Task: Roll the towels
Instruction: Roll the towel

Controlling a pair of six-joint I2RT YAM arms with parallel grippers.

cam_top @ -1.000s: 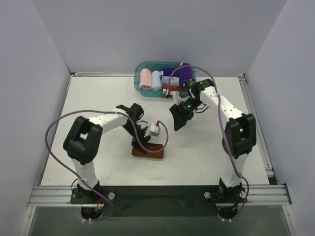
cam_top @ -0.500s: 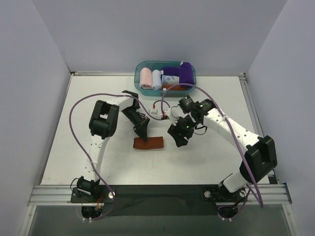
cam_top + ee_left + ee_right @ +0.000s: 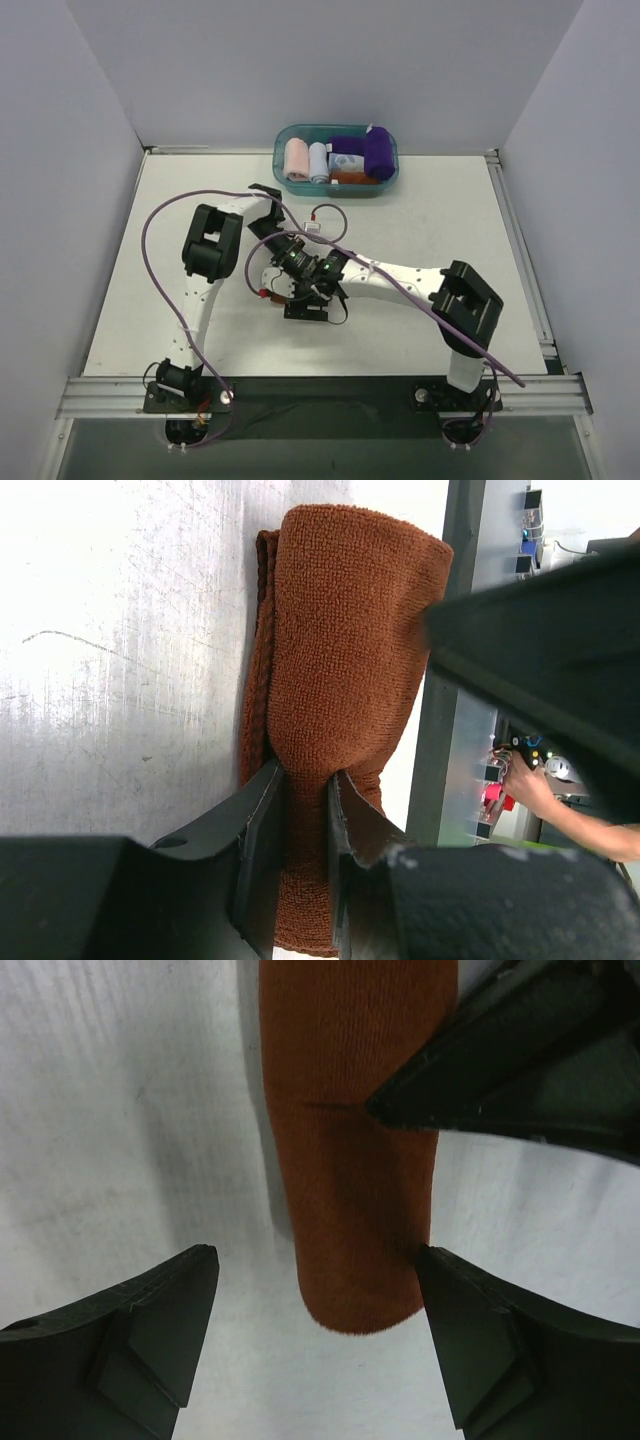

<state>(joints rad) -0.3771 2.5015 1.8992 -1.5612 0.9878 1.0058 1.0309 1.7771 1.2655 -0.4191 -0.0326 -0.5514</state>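
Rust-brown towel (image 3: 340, 660): nubby matt terry cloth (stitched hem); table (image 3: 120, 630) scratched, faintly glossy; left tool (image 3: 305, 780) matt black plastic.

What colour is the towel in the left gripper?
Plain rust-brown towel; left wrist view shows it best.

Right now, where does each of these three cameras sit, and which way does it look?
Top external: above and behind the arms, looking down on the table; left arm and right arm show whole.
Left wrist: on the left arm, looking down past the left gripper, pinching the rust-brown towel.
Right wrist: looking down past the open right gripper, astride the towel's end.
Both wrist views share that towel.
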